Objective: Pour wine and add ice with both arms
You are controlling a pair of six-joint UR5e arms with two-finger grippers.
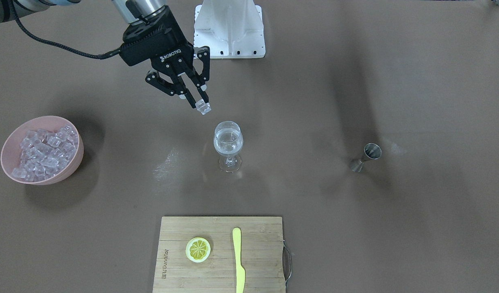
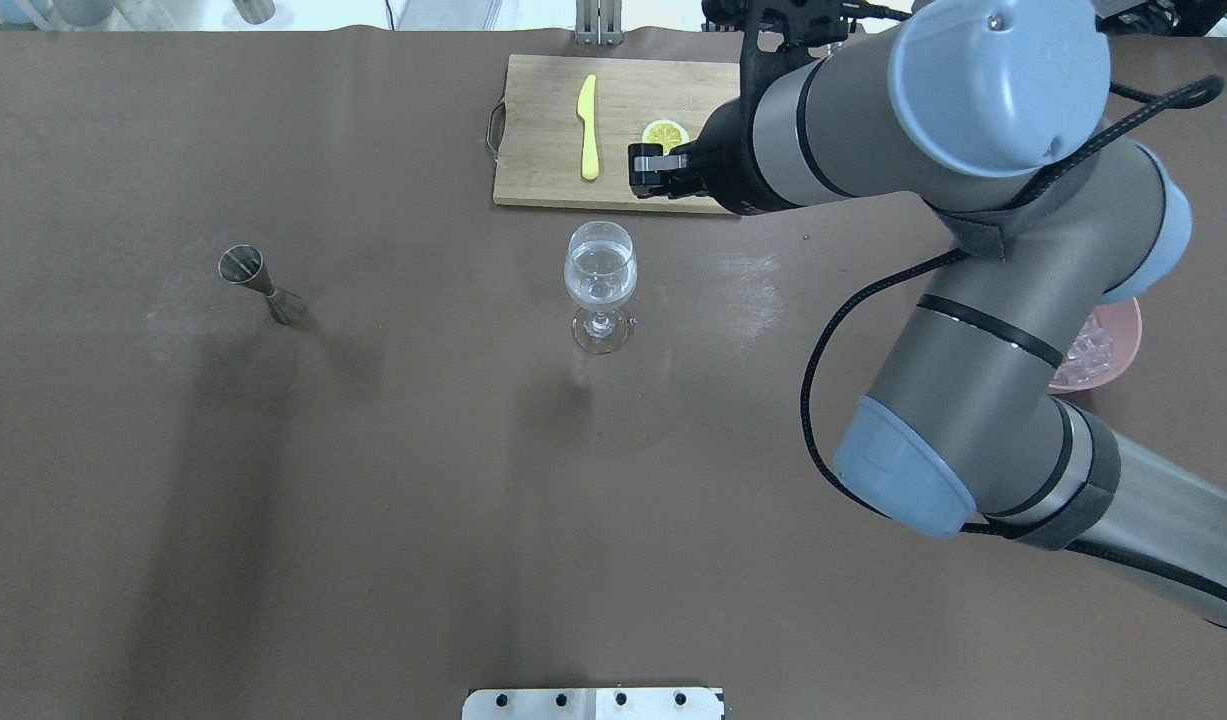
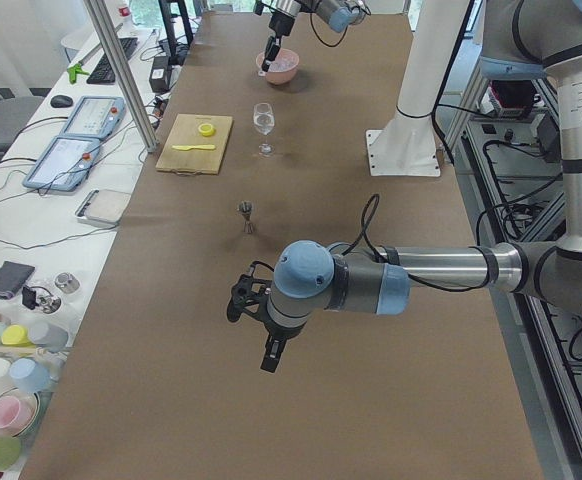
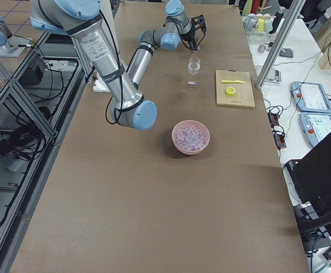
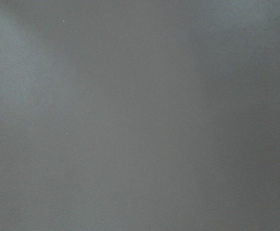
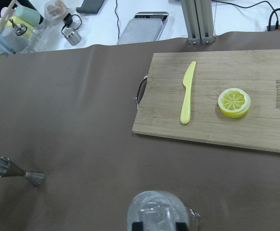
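The wine glass (image 1: 228,142) stands mid-table with clear liquid in its cup; it also shows in the overhead view (image 2: 600,272). My right gripper (image 1: 201,102) hangs above and just robot-side of the glass, shut on one clear ice cube (image 1: 203,107). In the right wrist view the cube (image 6: 158,217) sits between the fingertips (image 6: 138,225) over the glass rim (image 6: 178,198). The pink bowl (image 1: 72,162) holds many ice cubes (image 1: 44,152). My left gripper (image 3: 269,350) shows only in the exterior left view, low over bare table; it is open.
A steel jigger (image 1: 366,156) stands on the robot's left side. A wooden cutting board (image 1: 257,228) at the far edge carries a lemon slice (image 1: 198,249) and a yellow knife (image 1: 238,260). The white base (image 1: 229,28) is behind the glass.
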